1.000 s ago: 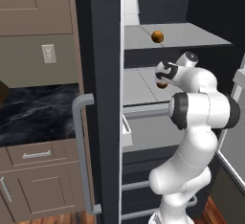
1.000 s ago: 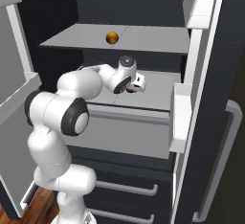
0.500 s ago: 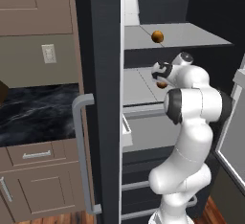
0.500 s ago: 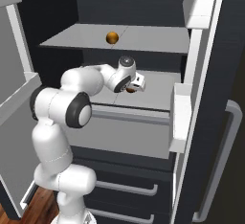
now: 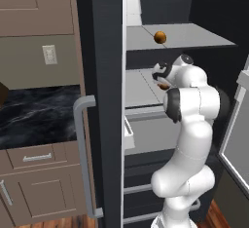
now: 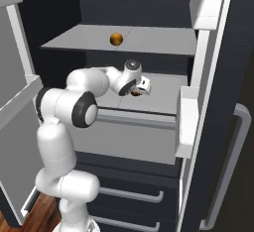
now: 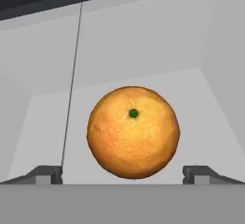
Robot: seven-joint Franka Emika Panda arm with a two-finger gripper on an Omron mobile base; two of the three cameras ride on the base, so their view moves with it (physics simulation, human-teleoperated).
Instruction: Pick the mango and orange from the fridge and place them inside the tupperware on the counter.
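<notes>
The orange [image 7: 133, 132] sits on the middle shelf of the fridge [image 5: 104, 76]. It is still ahead of the fingertips: the gripper [image 7: 122, 172] has crept in, spread wide and holding nothing. You need to move further in before you close.

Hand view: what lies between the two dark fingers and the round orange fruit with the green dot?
Nothing. In the hand view, only bare pale grey shelf shows between each of the fingers and the round orange fruit.

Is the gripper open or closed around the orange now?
Open. In the hand view the finger tips stand wide apart short of the orange, not touching it.
</notes>
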